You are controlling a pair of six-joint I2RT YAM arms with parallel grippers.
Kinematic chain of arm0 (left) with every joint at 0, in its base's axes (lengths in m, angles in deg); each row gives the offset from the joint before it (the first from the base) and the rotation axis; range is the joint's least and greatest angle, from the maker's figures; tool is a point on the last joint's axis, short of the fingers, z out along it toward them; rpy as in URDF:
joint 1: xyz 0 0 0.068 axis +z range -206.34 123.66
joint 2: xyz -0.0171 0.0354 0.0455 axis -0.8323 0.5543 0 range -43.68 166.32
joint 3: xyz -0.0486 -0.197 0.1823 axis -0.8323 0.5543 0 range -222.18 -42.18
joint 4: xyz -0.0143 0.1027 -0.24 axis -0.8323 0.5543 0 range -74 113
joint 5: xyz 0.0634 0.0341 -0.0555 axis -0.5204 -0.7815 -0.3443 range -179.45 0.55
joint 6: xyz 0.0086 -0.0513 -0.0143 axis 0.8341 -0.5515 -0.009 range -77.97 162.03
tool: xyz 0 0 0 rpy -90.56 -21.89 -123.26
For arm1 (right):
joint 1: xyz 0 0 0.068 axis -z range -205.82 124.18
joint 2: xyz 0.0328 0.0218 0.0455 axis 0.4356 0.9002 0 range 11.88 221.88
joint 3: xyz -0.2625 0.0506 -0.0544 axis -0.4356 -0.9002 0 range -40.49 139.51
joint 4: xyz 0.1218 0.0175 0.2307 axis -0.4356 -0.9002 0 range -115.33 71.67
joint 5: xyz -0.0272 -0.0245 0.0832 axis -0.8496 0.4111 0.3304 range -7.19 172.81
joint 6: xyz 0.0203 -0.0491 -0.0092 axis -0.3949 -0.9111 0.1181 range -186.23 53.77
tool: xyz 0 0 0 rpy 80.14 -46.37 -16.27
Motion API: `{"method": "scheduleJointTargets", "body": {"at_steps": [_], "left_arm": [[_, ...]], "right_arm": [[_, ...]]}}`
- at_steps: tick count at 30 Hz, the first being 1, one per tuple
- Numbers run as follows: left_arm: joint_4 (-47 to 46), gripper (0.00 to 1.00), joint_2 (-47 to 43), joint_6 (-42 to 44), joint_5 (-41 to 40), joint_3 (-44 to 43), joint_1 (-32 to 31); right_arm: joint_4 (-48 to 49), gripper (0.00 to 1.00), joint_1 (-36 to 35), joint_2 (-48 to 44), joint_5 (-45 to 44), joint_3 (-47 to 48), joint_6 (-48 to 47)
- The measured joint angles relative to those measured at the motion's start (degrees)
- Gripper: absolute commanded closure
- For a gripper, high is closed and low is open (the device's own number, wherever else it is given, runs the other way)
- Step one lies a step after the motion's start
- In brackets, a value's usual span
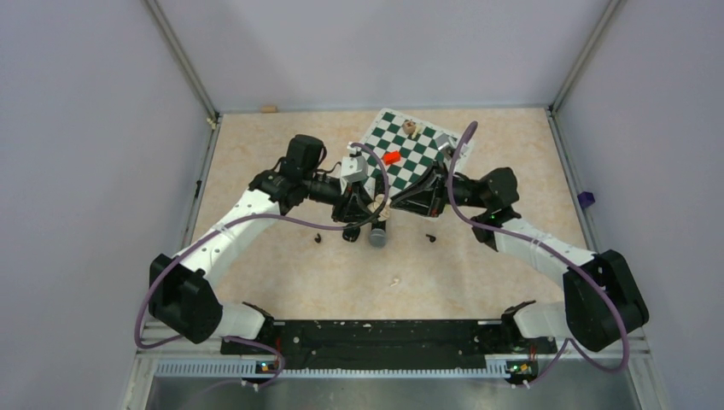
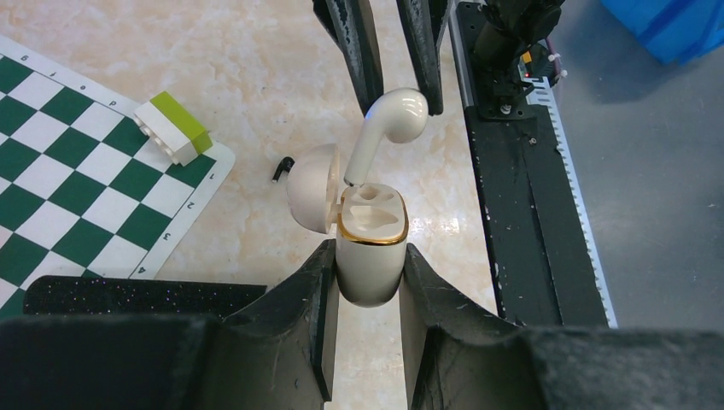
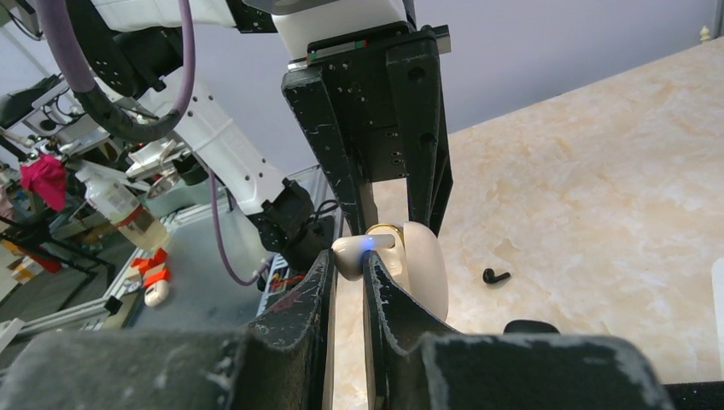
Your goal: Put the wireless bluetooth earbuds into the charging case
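Note:
My left gripper (image 2: 367,256) is shut on a white charging case (image 2: 369,273) with a gold rim, held upright above the table, its lid (image 2: 309,188) hinged open. My right gripper (image 3: 350,256) is shut on an off-white earbud (image 2: 394,120); its stem tip sits at a slot in the case and a blue light glows on it (image 3: 365,243). The case (image 3: 424,265) is just below it. Both grippers meet mid-table (image 1: 380,205). Two black earbuds (image 1: 318,239) (image 1: 430,237) and another off-white earbud (image 1: 395,280) lie on the table.
A green-and-white chess mat (image 1: 401,149) lies behind the grippers with a red piece (image 1: 392,157) and a yellow-green and white block (image 2: 173,128) at its corner. A grey-headed microphone (image 1: 376,237) lies just in front of the grippers. A black rail (image 1: 376,337) runs along the near edge.

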Motion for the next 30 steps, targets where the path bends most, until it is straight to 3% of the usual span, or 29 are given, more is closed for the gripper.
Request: {"method": "scheduleJointTargets", "body": {"at_steps": [30], "left_arm": [[-1.3, 1.0, 0.0, -2.4, 3.0, 0.6, 0.0]], "right_arm": [[-3.7, 0.97, -2.5, 0.0, -0.8, 0.0, -3.7]]}}
